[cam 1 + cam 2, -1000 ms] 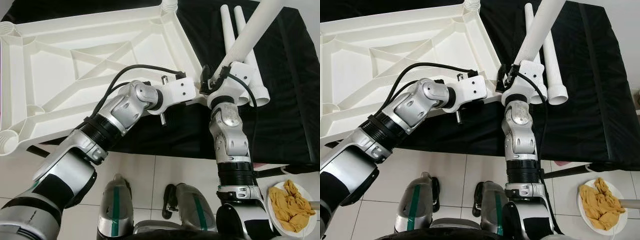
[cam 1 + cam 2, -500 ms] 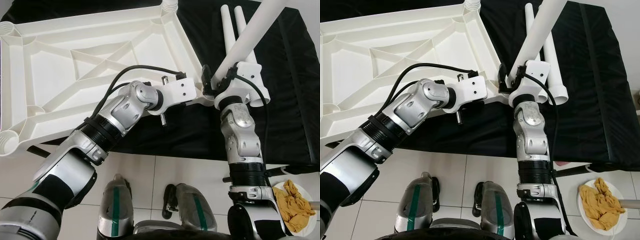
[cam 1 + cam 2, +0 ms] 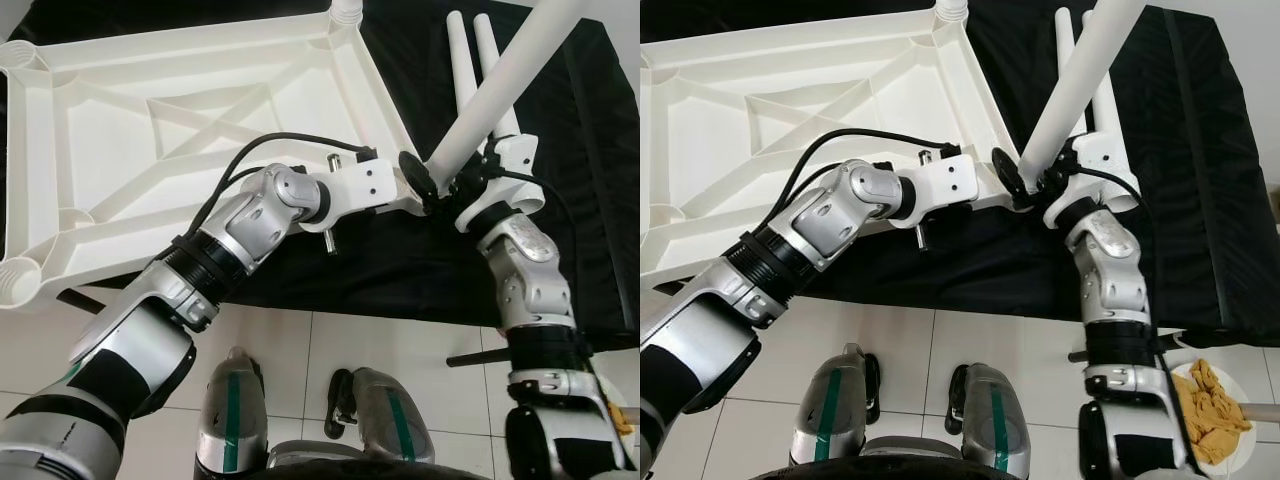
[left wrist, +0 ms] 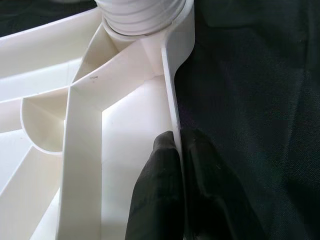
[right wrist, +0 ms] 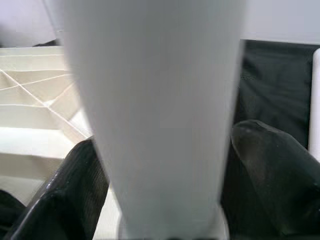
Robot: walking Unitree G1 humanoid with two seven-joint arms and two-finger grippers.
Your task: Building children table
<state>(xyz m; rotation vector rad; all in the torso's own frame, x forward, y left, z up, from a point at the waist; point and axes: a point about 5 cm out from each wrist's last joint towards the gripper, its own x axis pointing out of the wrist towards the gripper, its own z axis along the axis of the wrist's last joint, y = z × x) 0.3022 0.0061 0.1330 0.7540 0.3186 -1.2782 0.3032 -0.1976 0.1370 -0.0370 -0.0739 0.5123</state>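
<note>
The white table top (image 3: 150, 130) lies upside down on a black cloth (image 3: 580, 200). My left gripper (image 4: 177, 165) is shut on the thin rim of the table top, close to its near right corner socket (image 4: 145, 15). My right gripper (image 5: 165, 200) is shut on a white table leg (image 3: 500, 90). One black finger (image 5: 75, 195) presses each side of the leg. The leg is tilted, top leaning far right, and its lower end sits at that corner (image 3: 425, 180) beside my left wrist. Two more legs (image 3: 465, 50) lie on the cloth behind.
A plate of yellow cloth (image 3: 1210, 410) rests on the tiled floor at the lower right. My feet (image 3: 235, 420) stand at the cloth's front edge. Round corner sockets show at the near left (image 3: 20, 285) and far right (image 3: 345, 8) of the table top.
My right arm has swung out to the right and the held leg now leans more steeply, its lower end closer to the table top's corner. My left gripper keeps its hold.
</note>
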